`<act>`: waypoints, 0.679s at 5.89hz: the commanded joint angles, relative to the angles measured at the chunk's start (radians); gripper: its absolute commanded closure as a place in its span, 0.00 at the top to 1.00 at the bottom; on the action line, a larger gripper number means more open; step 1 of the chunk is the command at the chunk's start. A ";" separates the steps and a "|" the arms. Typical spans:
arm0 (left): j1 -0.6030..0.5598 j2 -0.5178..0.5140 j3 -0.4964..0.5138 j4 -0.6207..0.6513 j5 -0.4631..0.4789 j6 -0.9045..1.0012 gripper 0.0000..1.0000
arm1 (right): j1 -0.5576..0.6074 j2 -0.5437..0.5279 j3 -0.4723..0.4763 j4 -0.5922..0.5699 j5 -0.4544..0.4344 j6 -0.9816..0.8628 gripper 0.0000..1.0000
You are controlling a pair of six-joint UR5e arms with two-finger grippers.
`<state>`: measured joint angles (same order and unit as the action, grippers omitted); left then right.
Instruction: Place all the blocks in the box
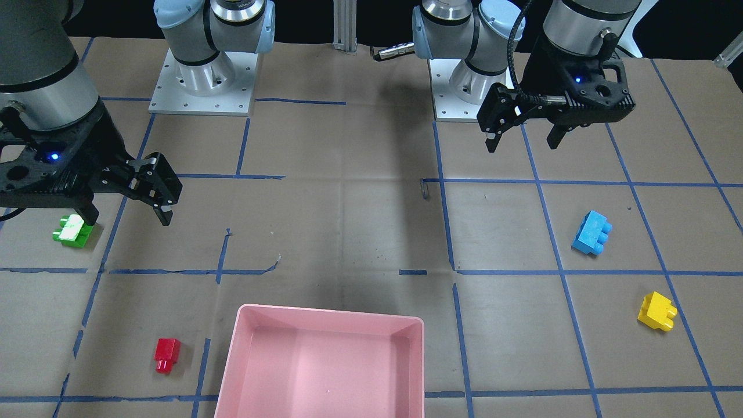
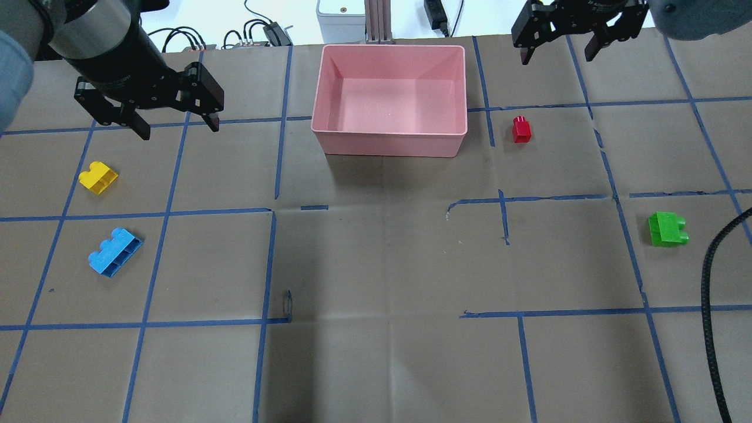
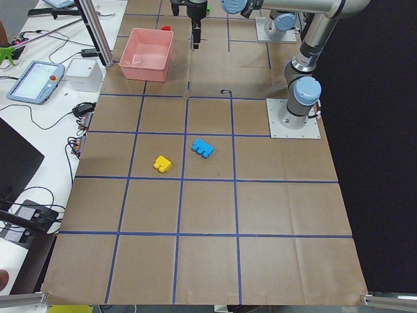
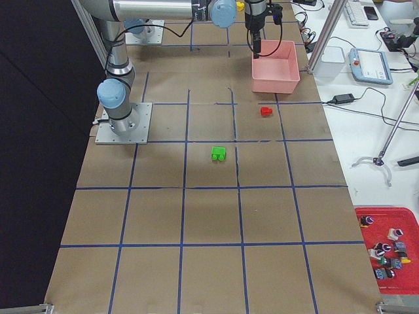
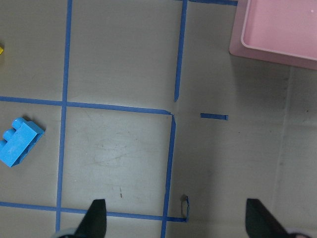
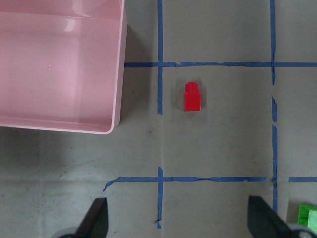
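While the left gripper (image 2: 179,126) and right gripper (image 2: 556,56) hover over the brown surface (image 2: 382,264) with jaws spread apart, the pink box (image 2: 388,144) sits between them. Outside it lie the red block (image 2: 521,130) near its right wall, the green block (image 2: 667,229) farther right, and the yellow block (image 2: 98,177) and blue block (image 2: 115,251) on the robot's left.

Brown table (image 2: 376,264) with blue tape grid (image 2: 176,212), teach pendant (image 3: 36,81), red tray (image 4: 409,219), black cable (image 2: 707,294)
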<state>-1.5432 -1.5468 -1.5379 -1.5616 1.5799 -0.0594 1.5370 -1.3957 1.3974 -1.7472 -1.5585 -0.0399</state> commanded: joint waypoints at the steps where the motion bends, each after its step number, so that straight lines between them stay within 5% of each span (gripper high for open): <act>1: 0.000 0.001 -0.001 0.000 0.002 -0.002 0.99 | 0.003 0.000 -0.009 0.000 0.006 0.000 1.00; 4: 0.002 -0.001 -0.002 0.000 0.000 0.006 0.99 | 0.005 0.004 -0.017 -0.003 0.012 0.002 1.00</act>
<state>-1.5418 -1.5476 -1.5397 -1.5616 1.5801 -0.0545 1.5411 -1.3921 1.3822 -1.7498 -1.5464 -0.0384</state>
